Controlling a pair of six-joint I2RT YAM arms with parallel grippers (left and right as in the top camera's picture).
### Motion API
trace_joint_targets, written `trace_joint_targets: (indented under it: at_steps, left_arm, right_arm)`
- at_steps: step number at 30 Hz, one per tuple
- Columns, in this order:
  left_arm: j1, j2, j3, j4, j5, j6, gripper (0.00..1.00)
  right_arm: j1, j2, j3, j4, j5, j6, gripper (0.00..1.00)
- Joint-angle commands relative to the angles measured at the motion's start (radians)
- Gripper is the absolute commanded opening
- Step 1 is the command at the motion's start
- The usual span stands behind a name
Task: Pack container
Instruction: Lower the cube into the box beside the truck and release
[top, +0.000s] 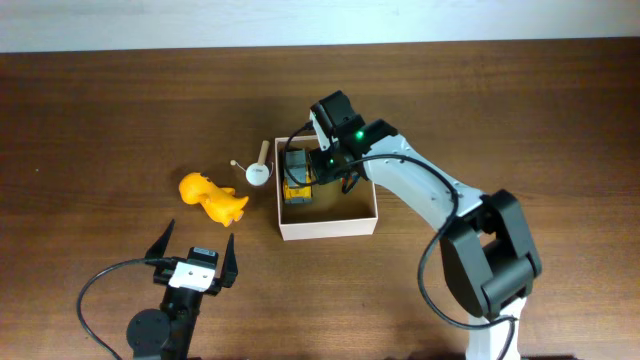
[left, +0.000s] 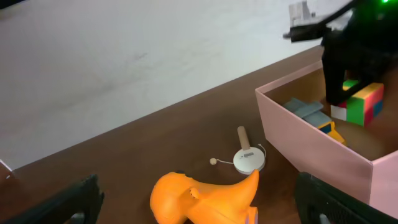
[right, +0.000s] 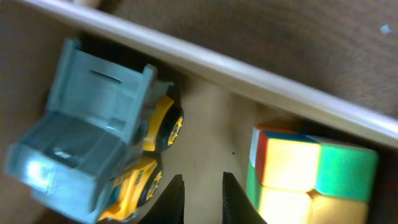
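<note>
The container (top: 330, 228) is a shallow white box with a tan inside, at the table's middle. A grey and yellow toy truck (top: 297, 178) lies in its left part. It also shows in the right wrist view (right: 93, 143) and the left wrist view (left: 311, 112). A coloured cube (right: 311, 174) sits beside it, also in the left wrist view (left: 364, 102). My right gripper (top: 325, 160) is inside the box between truck and cube (right: 203, 199), nearly shut with nothing between the fingers. My left gripper (top: 197, 238) is open and empty, just short of an orange toy dinosaur (top: 212, 197).
The dinosaur (left: 205, 199) lies on the wooden table left of the box. A small white disc with a wooden handle and a bead (top: 258, 170) lies against the box's left wall (left: 311, 140), also in the left wrist view (left: 249, 158).
</note>
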Motion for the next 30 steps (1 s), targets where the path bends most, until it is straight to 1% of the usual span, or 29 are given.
trace_joint_targets:
  at_steps: [1, 9, 22, 30]
  left_arm:
    - [0.005, -0.008, -0.005, -0.005, 0.0, 0.012, 0.99]
    - [0.005, -0.008, -0.005, -0.005, 0.0, 0.012, 0.99]
    - [0.005, -0.008, -0.005, -0.005, 0.0, 0.012, 0.99]
    - [0.005, -0.008, -0.005, -0.005, 0.0, 0.012, 0.99]
  right_arm:
    - [0.005, 0.02, 0.013, 0.02, -0.013, -0.022, 0.16]
    - [-0.009, 0.024, 0.013, 0.063, 0.014, -0.056, 0.17]
    - [-0.069, 0.024, 0.013, 0.067, 0.032, -0.057, 0.17]
    - [-0.071, 0.024, 0.013, 0.072, 0.032, -0.08, 0.17]
